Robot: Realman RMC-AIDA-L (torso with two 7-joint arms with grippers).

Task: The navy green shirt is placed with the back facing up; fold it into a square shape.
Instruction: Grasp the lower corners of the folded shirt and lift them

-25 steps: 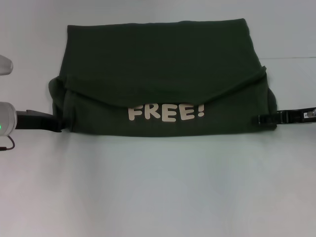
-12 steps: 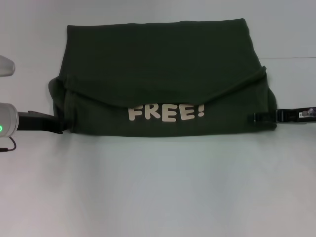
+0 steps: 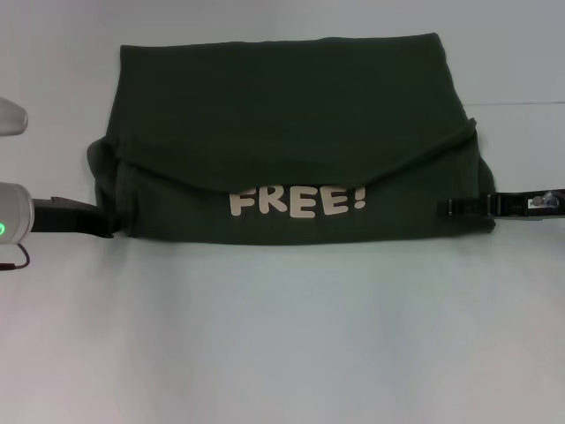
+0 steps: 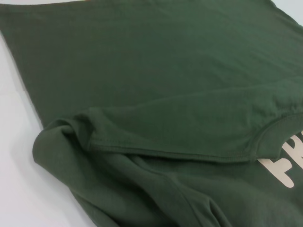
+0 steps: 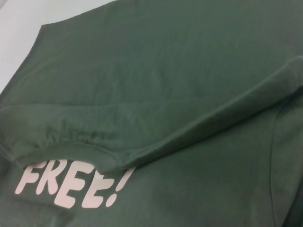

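Across the white worktop (image 3: 282, 336), from the head view, the navy green shirt (image 3: 282, 115) lies folded, its cream "FREE!" lettering (image 3: 297, 201) facing up. Left gripper (image 3: 104, 221) sits at the shirt's left edge, right gripper (image 3: 459, 208) over its right edge; I cannot tell the left's grip; the right holds nothing. Left wrist view: olive folds and hem (image 4: 165, 153). Right wrist view: the lettering below a fold

Spread across the far half of the table (image 3: 282, 344) — the navy green shirt (image 3: 282, 115), folded, near flap doubled over the back panel with the lettering (image 3: 297, 201) along its near edge. Touching the shirt's near-left corner — the left gripper (image 3: 101, 221); lying over its near-right corner, the right gripper (image 3: 459, 208).
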